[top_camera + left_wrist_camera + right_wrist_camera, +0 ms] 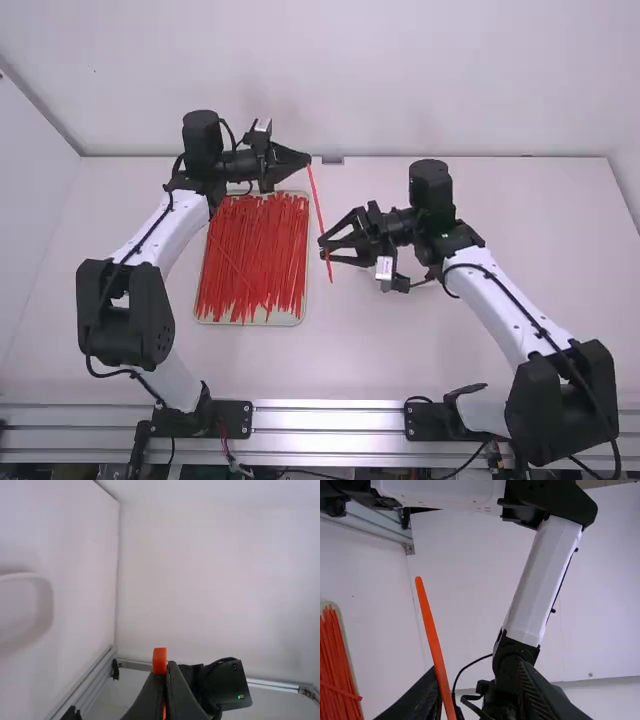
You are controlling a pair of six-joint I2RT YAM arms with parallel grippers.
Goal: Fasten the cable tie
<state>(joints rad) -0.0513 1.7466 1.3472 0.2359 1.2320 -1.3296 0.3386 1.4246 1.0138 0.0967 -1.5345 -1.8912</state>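
Note:
A single red cable tie [318, 210] hangs over the table to the right of the tray. My left gripper [298, 157] is shut on its upper end at the back of the table. In the left wrist view the tie's orange head [159, 659] sticks out just past the closed gripper [164, 682]. My right gripper [328, 248] is open around the tie's lower part, one finger on each side. In the right wrist view the tie [432, 640] rises between the spread fingers, close to one of them, and whether it touches is unclear.
A beige tray [250, 322] holds a pile of several red cable ties [255, 255], left of the middle; the pile's edge [335, 665] is in the right wrist view. The left arm's white link [545, 580] rises ahead of the right gripper. The table right of the arms is bare.

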